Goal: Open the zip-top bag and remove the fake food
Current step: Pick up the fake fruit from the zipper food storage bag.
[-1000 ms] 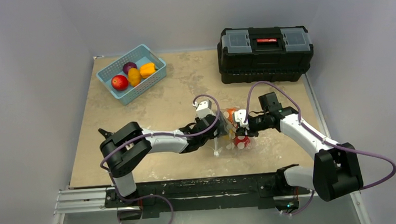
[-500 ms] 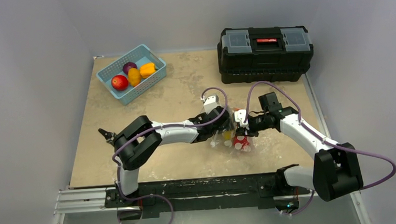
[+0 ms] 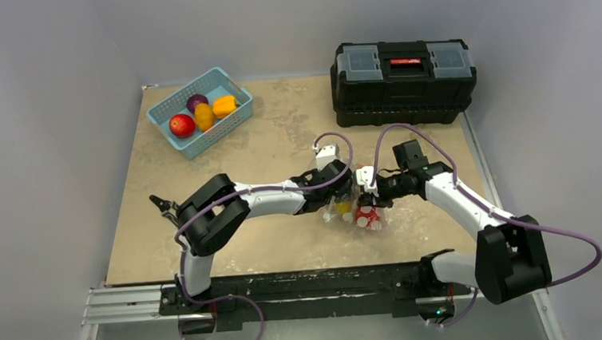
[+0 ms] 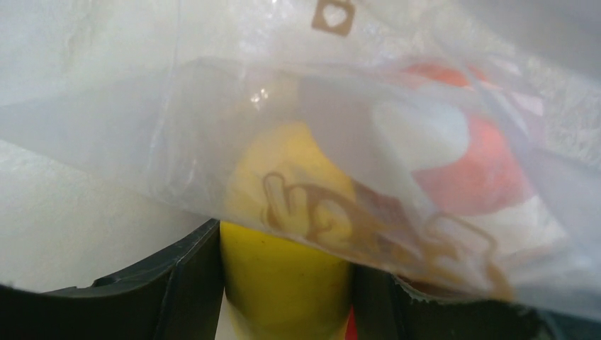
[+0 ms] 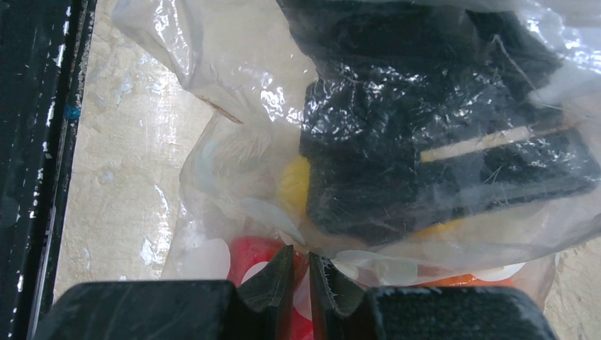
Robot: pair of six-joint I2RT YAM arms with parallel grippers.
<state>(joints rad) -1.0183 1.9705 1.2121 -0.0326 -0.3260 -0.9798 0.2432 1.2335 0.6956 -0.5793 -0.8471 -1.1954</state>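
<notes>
Left fingers (image 4: 188, 287) advanced into zip-top bag (image 4: 106, 127) — apparently clasping fake food (image 4: 283, 283) | right fingers (image 5: 266, 283) pinch rim

Left end effector (image 4: 283, 280) jaws apart, grip unclear; right end effector (image 5: 301, 273) jaws nearly closed; arms extended inward.

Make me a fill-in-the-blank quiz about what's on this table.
The basket is light ____. The toolbox is ____. The fake food piece between the fingers of the left gripper is ____. The right gripper is shut on the zip-top bag, whose dots are ____. Missing: blue; black; yellow; white.
</notes>
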